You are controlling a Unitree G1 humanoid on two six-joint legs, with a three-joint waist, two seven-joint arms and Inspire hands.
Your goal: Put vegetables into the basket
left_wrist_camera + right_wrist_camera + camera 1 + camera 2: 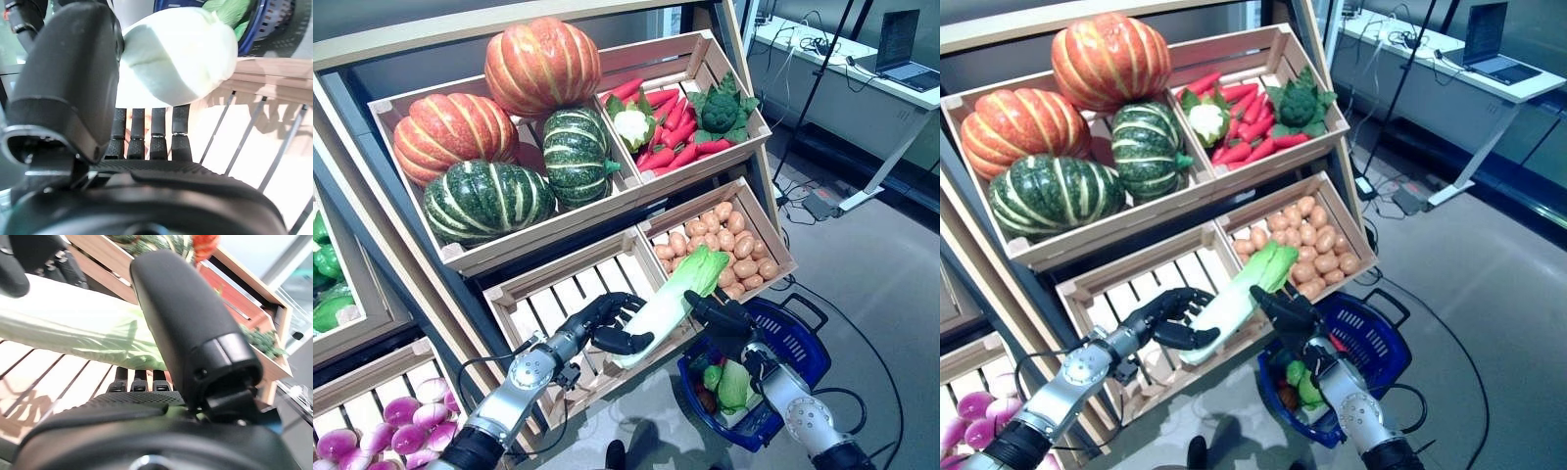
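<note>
the left hand is holding a long pale-green napa cabbage above the empty slatted wooden crate. the left hand is curling its fingers and thumb round the white stem end, while the right hand is reaching for the leafy green end from the other side. the cabbage is lying tilted between them, leafy tip near the wooden crate of small brown potatoes. the blue plastic shopping basket, already holding greens, is sitting just beside and below the right hand.

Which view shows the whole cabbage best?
Left eye view: the cabbage shows end to end, held by the left robot hand. Right eye view matches. Left wrist shows its white base; right wrist its leaves.
</note>
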